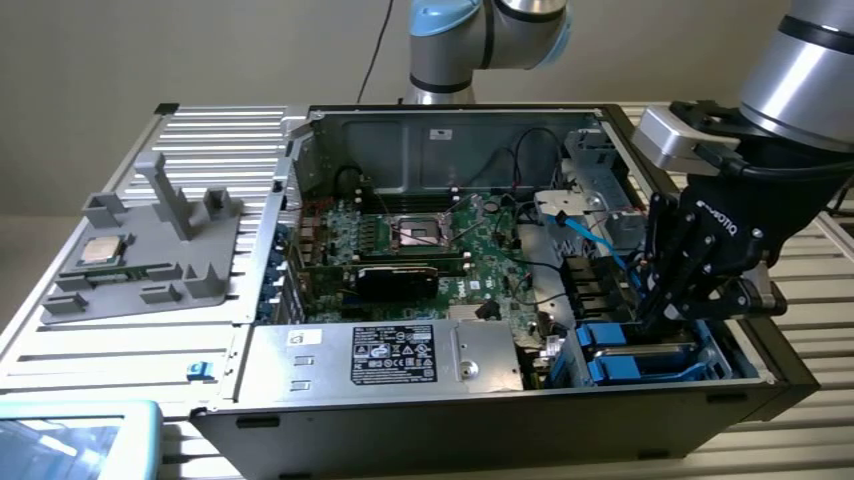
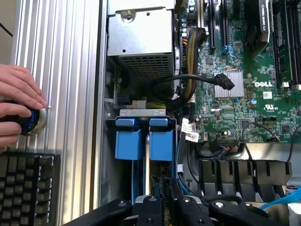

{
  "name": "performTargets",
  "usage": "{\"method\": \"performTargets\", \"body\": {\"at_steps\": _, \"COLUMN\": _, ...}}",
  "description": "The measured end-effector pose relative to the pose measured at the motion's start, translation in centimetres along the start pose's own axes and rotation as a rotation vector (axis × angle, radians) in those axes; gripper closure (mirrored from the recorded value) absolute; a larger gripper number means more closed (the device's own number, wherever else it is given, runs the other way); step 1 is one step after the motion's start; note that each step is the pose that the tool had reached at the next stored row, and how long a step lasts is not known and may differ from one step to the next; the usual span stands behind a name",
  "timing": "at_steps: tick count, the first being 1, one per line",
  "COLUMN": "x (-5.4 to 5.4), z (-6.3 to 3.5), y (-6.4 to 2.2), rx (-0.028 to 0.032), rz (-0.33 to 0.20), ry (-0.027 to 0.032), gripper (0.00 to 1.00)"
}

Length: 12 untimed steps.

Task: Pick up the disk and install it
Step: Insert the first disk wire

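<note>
Wall [image 1: 134,50]: plain, pale beige, matt finish, uniform across the rear of the scene. Work table [image 1: 220,130]: top of silver ribbed aluminium profile, grooves running parallel, surface with a dull sheen. The same ribbed top extends along the exterior view's left and reappears at the exterior view's right. Lighting: even and diffuse, soft highlights lying along the ribs, shadows faint and soft-edged.

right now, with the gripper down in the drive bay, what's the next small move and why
Likely a slow, short push straight down: the gripper is low inside the case at the disk, whose blue carrier looks upright and square to the case wall, and cables crowd one side.
</note>
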<state>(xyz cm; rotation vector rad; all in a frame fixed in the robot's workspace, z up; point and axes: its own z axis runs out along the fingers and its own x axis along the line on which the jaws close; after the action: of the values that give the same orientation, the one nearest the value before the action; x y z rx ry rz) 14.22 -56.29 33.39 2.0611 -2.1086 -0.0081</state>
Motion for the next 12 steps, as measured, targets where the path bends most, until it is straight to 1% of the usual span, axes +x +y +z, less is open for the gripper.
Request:
{"method": "performTargets", "body": {"at_steps": 4, "x": -0.23, "z": 0.02, "y": 0.01, "rx": 0.0000, "rz": 0.001, "ry": 0.0037, "gripper": 0.83}}
{"method": "performTargets", "body": {"at_steps": 12, "x": -0.22, "z": 0.03, "y": -0.05, "rx": 0.0000, "rz": 0.001, "ry": 0.0038, "gripper": 0.83}}
